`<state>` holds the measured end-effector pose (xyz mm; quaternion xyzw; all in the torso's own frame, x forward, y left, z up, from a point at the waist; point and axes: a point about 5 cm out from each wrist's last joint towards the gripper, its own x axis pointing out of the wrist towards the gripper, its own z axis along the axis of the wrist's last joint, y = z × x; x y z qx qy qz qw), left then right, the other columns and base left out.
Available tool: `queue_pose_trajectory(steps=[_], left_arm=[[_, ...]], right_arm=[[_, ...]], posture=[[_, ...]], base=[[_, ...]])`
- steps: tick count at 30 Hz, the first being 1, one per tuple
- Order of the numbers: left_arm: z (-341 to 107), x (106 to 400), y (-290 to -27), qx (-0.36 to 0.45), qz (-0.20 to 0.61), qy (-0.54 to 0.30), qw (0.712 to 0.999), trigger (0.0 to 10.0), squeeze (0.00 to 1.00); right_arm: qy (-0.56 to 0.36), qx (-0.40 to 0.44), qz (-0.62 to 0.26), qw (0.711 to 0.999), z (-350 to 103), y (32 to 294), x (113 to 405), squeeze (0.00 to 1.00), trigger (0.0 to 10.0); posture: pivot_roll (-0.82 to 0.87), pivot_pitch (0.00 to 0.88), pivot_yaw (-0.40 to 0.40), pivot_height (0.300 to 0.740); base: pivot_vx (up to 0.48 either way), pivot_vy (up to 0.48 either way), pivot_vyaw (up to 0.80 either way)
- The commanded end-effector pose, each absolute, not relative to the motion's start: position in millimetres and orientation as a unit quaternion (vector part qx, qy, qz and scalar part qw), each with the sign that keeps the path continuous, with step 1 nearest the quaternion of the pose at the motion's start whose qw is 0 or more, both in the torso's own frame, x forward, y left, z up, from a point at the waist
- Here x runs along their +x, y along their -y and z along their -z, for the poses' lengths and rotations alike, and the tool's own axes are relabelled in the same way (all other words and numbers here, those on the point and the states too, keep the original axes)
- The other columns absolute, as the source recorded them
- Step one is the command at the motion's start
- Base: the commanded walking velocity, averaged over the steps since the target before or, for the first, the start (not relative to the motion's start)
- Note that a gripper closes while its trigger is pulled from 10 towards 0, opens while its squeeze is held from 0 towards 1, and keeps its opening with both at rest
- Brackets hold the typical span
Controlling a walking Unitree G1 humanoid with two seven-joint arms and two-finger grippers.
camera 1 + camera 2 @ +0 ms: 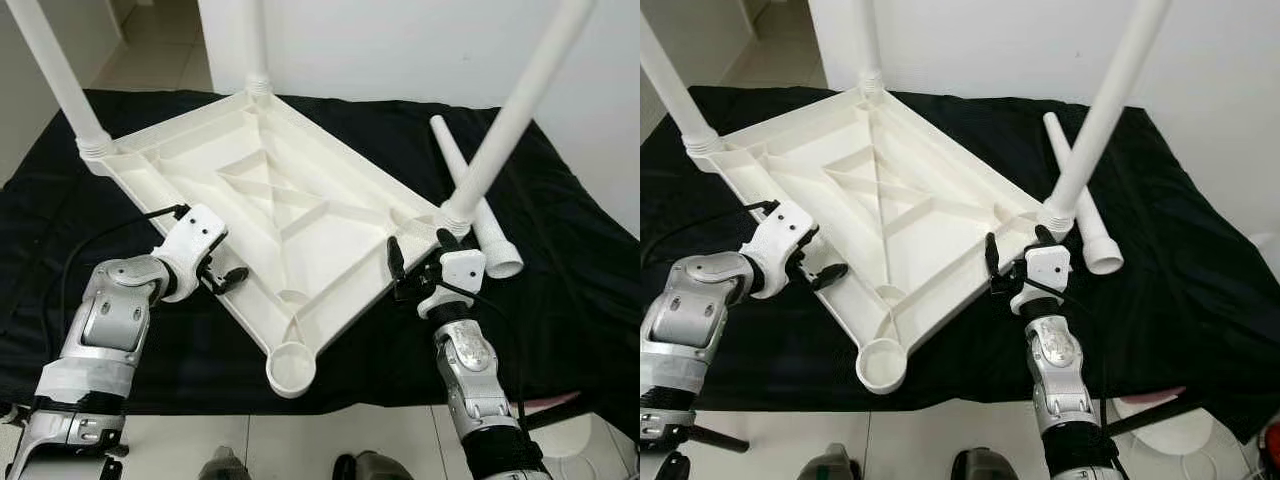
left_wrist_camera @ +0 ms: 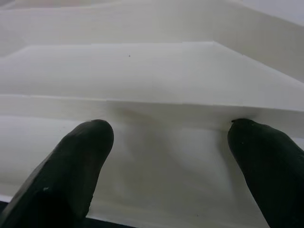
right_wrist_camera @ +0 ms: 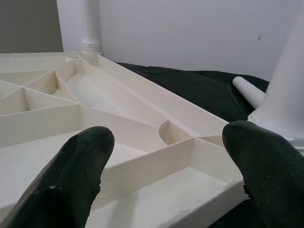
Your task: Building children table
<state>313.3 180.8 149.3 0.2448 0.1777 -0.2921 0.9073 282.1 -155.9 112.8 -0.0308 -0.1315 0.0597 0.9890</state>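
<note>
A white plastic tabletop (image 1: pixel 270 200) lies upside down on a black cloth, its ribbed underside facing up. Three white legs stand in its corner sockets: one at the far left (image 1: pixel 60 75), one at the back (image 1: pixel 256 45) and one at the right (image 1: pixel 520 105). The near corner socket (image 1: pixel 291 367) holds nothing. A loose fourth leg (image 1: pixel 478 205) lies on the cloth to the right. My left gripper (image 1: pixel 222 272) is open at the tabletop's left rim, fingers (image 2: pixel 80 152) against the white wall. My right gripper (image 1: pixel 420 255) is open at the right rim, beside the right leg's base.
The black cloth (image 1: pixel 560 290) covers a low surface that ends just before my feet, with pale tiled floor (image 1: pixel 300 445) below. A white wall (image 1: pixel 400 50) rises directly behind. A white rounded object (image 1: pixel 1165 425) sits on the floor at the near right.
</note>
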Motion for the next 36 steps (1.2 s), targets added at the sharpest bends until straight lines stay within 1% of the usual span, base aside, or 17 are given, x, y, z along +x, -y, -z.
queue_pose_trajectory(steps=[1, 4, 6, 7, 11, 13, 14, 16, 17, 18, 19, 23, 26, 27, 30, 31, 36], left_arm=[[-163.1, 325.1, -204.9, 0.297, 0.086, -0.097, 0.946, 10.0, 0.00], [-168.7, 326.1, -203.7, 0.291, 0.103, -0.077, 0.948, 10.0, 0.00], [-178.1, 323.4, -197.1, 0.289, 0.149, -0.034, 0.945, 10.0, 0.00], [-183.3, 317.7, -190.1, 0.281, 0.206, -0.008, 0.937, 10.0, 0.00], [-183.7, 316.4, -188.9, 0.279, 0.217, -0.005, 0.935, 10.0, 0.00], [-183.2, 309.9, -189.7, 0.314, 0.266, 0.003, 0.911, 10.0, 0.00], [-183.2, 309.9, -189.7, 0.314, 0.266, 0.003, 0.911, 10.0, 0.00], [-183.0, 301.1, -188.6, 0.339, 0.339, 0.008, 0.877, 10.0, 0.00], [-183.0, 301.1, -188.6, 0.339, 0.339, 0.008, 0.877, 10.0, 0.00], [-184.3, 297.8, -187.6, 0.339, 0.370, 0.013, 0.865, 10.0, 0.00], [-185.0, 293.4, -186.3, 0.338, 0.419, 0.010, 0.843, 10.0, 0.00], [-185.0, 291.5, -184.5, 0.335, 0.452, 0.008, 0.826, 10.0, 0.00], [-183.9, 290.0, -180.7, 0.327, 0.500, 0.003, 0.802, 10.0, 0.00], [-181.3, 289.2, -176.7, 0.333, 0.532, -0.007, 0.778, 10.0, 0.00], [-179.4, 289.1, -174.2, 0.337, 0.550, -0.015, 0.764, 10.0, 0.00], [-177.7, 290.5, -170.5, 0.352, 0.565, -0.012, 0.746, 10.0, 0.00], [-170.5, 298.4, -169.7, 0.374, 0.569, -0.032, 0.731, 10.0, 0.00]], right_arm=[[0.126, -0.037, -0.066, 0.989, -109.6, 155.9, 280.2, 0.00, 10.0], [0.126, -0.038, -0.067, 0.989, -109.4, 156.2, 280.1, 0.00, 10.0], [0.126, -0.039, -0.067, 0.989, -109.6, 157.1, 280.5, 0.00, 10.0], [0.125, -0.040, -0.069, 0.989, -109.5, 157.4, 280.5, 0.00, 10.0], [0.125, -0.040, -0.069, 0.989, -109.5, 157.5, 280.4, 0.00, 10.0], [0.124, -0.042, -0.068, 0.989, -109.4, 158.5, 280.6, 0.00, 10.0], [0.124, -0.042, -0.068, 0.989, -109.4, 158.5, 280.6, 0.00, 10.0], [0.124, -0.043, -0.069, 0.989, -109.4, 159.1, 280.9, 0.00, 10.0], [0.124, -0.043, -0.069, 0.989, -109.4, 159.1, 280.9, 0.00, 10.0], [0.124, -0.043, -0.069, 0.989, -109.6, 159.0, 281.1, 0.00, 10.0], [0.125, -0.043, -0.068, 0.989, -110.0, 159.1, 281.9, 0.00, 10.0], [0.125, -0.043, -0.068, 0.989, -110.6, 159.2, 282.5, 0.00, 10.0], [0.128, -0.043, -0.069, 0.988, -111.8, 159.2, 283.8, 0.00, 10.0], [0.129, -0.043, -0.069, 0.988, -113.0, 159.2, 285.1, 0.00, 10.0], [0.131, -0.043, -0.069, 0.988, -114.0, 159.1, 285.6, 0.00, 10.0], [0.134, -0.042, -0.070, 0.988, -115.2, 158.4, 285.4, 0.00, 10.0], [0.139, -0.040, -0.074, 0.987, -118.1, 156.0, 286.8, 0.00, 10.0]], posture=[[0.13, 0.041, -0.052, 0.740], [0.13, 0.040, -0.052, 0.740], [0.12, 0.039, -0.053, 0.740], [0.12, 0.037, -0.052, 0.740], [0.12, 0.037, -0.052, 0.740], [0.12, 0.032, -0.055, 0.740], [0.12, 0.032, -0.055, 0.740], [0.12, 0.031, -0.056, 0.740], [0.12, 0.031, -0.056, 0.740], [0.12, 0.030, -0.056, 0.740], [0.12, 0.030, -0.057, 0.740], [0.12, 0.030, -0.058, 0.740], [0.12, 0.030, -0.059, 0.740], [0.13, 0.036, -0.054, 0.740], [0.13, 0.036, -0.054, 0.740], [0.13, 0.036, -0.052, 0.740], [0.12, 0.042, -0.042, 0.740]], base=[[0.000, 0.000, 0.00], [0.000, 0.000, 0.00], [0.000, 0.000, 0.00], [0.000, 0.000, 0.00], [0.000, 0.000, 0.00], [0.000, 0.000, 0.00], [0.000, 0.000, 0.00], [0.000, 0.000, 0.00], [0.000, 0.000, 0.00], [0.000, 0.000, 0.00], [0.000, 0.000, 0.00], [0.000, 0.000, 0.00], [0.000, 0.000, 0.00], [0.000, 0.000, 0.00], [0.000, 0.000, 0.00], [0.000, 0.000, 0.00], [0.000, 0.000, 0.00]])
